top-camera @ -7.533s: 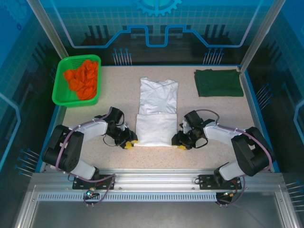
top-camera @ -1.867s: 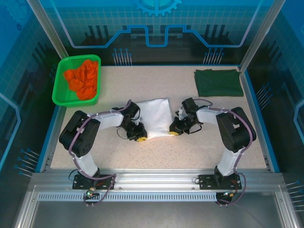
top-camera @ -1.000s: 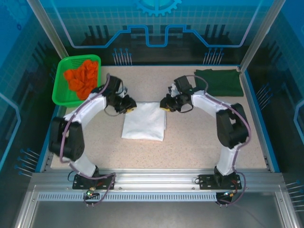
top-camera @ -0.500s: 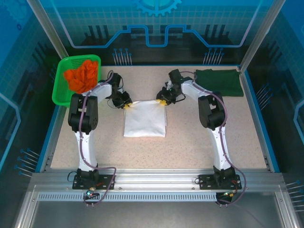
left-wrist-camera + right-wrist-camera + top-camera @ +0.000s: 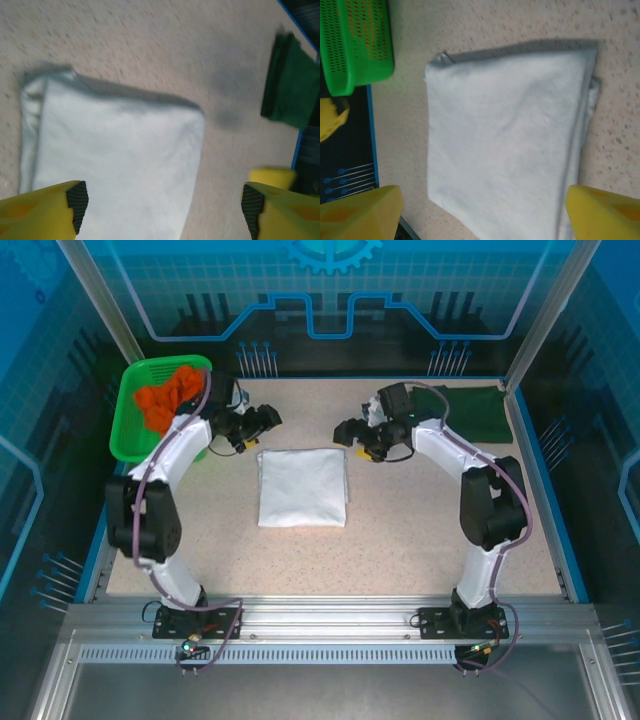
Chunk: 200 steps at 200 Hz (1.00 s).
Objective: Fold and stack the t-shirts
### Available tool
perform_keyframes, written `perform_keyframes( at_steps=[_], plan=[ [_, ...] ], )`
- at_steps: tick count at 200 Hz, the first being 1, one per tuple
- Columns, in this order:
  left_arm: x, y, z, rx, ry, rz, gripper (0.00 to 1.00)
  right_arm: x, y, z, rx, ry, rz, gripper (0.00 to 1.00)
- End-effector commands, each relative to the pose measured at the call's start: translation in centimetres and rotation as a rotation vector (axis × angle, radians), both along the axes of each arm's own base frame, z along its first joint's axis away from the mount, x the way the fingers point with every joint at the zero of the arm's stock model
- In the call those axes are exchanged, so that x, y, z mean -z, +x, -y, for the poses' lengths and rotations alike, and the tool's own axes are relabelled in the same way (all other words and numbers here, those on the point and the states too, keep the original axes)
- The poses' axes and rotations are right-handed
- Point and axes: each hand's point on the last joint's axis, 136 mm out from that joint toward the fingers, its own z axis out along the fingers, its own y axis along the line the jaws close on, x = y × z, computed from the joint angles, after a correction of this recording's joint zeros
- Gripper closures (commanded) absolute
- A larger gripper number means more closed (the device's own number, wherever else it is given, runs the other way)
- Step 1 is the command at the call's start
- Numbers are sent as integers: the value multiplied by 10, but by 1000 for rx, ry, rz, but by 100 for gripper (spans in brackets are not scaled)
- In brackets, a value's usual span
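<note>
The white t-shirt [image 5: 303, 487] lies folded into a neat rectangle at mid-table, also in the left wrist view [image 5: 115, 155] and the right wrist view [image 5: 505, 145]. The dark green t-shirt [image 5: 462, 414] lies folded at the back right, and its edge shows in the left wrist view [image 5: 292, 95]. My left gripper [image 5: 265, 421] hovers open just beyond the white shirt's far left corner, nothing between its fingers [image 5: 75, 200]. My right gripper [image 5: 350, 435] hovers open beyond the far right corner, with empty yellow fingers [image 5: 600, 210].
A green mesh basket [image 5: 135, 430] holding orange cloth [image 5: 172, 400] stands at the back left, close behind the left arm; it also shows in the right wrist view [image 5: 355, 45]. Blue rails edge the speckled table [image 5: 400, 540].
Both grippers have let go of the white shirt's far edge, opened, and lifted back and outward. The shirt now lies flat, folded smaller than 7.5 s ago.
</note>
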Motion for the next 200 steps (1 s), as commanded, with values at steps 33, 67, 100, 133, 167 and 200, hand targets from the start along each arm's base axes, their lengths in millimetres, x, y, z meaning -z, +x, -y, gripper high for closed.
perform_keyframes(
  at_steps=[33, 67, 100, 133, 167, 200],
  plan=[
    [89, -93, 81, 205, 16, -193, 15, 89, -46, -5, -112, -323, -111, 1],
    [139, -125, 52, 135, 131, -293, 20, 108, -50, -19, -100, -328, -165, 5],
    [160, -153, 38, 157, 170, -323, 20, 110, -58, -35, -148, -412, -163, 9],
    [168, -160, 41, 170, 133, -326, 20, 129, -73, -45, -131, -410, -242, 20],
    [172, -162, 40, 178, 144, -343, 20, 129, -77, -64, -158, -380, -245, 24],
    [171, -161, 41, 174, 143, -344, 20, 126, -74, -73, -154, -358, -255, 33]
  ],
)
